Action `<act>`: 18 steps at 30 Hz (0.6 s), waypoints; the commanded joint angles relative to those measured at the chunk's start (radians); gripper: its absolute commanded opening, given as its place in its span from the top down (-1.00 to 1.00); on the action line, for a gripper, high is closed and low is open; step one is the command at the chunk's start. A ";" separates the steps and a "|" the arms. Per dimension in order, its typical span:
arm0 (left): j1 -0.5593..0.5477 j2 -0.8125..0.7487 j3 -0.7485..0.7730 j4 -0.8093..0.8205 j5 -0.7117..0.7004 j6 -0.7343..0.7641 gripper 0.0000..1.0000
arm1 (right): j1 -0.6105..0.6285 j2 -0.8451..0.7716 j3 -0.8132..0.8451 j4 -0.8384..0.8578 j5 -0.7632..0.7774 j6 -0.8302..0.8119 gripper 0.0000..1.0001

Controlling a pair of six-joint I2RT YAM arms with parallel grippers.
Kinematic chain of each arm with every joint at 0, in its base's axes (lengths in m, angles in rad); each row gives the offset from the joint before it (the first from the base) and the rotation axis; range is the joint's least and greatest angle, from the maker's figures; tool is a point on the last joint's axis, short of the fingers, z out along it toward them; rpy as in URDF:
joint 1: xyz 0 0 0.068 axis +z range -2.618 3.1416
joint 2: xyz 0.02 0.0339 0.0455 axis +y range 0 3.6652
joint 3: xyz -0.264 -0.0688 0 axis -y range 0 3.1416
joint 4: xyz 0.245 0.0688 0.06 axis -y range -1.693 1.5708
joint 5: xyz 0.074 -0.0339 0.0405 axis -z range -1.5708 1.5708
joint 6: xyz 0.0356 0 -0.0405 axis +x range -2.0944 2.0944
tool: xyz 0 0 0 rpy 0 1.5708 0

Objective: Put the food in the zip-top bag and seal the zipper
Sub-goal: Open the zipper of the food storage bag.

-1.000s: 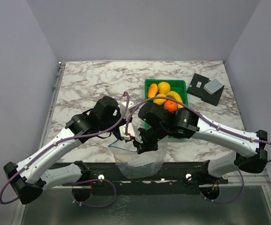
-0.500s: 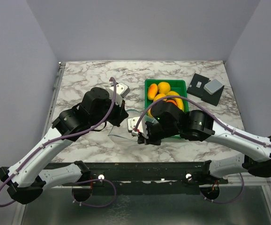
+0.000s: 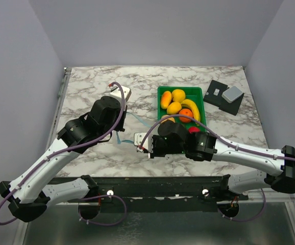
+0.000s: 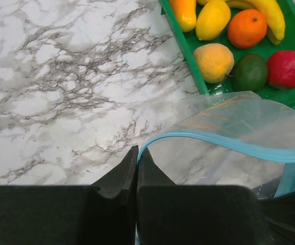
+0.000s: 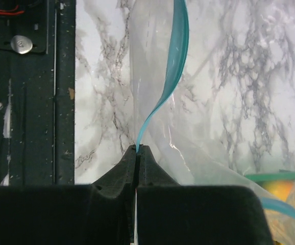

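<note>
The food (image 3: 178,103) lies in a green tray (image 3: 197,93): orange-yellow fruits, a red one (image 4: 288,69) and a dark green one (image 4: 249,72). The clear zip-top bag (image 4: 239,158) hangs empty between my two grippers, left of the tray. My left gripper (image 4: 137,149) is shut on the light blue zipper (image 4: 224,142) at one end of the mouth. My right gripper (image 5: 138,148) is shut on the zipper (image 5: 177,61) at the other end. In the top view the left gripper (image 3: 121,126) and the right gripper (image 3: 137,141) are close together, and the bag (image 3: 128,131) is barely visible.
A black plate with a grey block (image 3: 225,96) lies at the back right. The table's black front rail (image 5: 25,102) runs just beside my right gripper. Grey walls close the table on three sides.
Both grippers have moved away from the table's front edge and leftward, carrying the bag up from hanging over the edge. The left arm swung back and left.
</note>
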 commanded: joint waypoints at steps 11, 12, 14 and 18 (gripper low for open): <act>-0.006 -0.080 -0.182 0.042 -0.125 -0.116 1.00 | -0.060 0.055 -0.163 0.415 0.102 0.153 0.99; -0.006 -0.086 -0.193 0.050 -0.120 -0.125 1.00 | -0.063 0.064 -0.163 0.419 0.102 0.162 0.99; -0.006 -0.097 -0.214 0.065 -0.109 -0.140 1.00 | -0.069 0.075 -0.161 0.425 0.102 0.182 0.99; -0.007 -0.110 -0.239 0.087 -0.096 -0.156 1.00 | -0.070 0.059 -0.141 0.406 0.128 0.217 0.73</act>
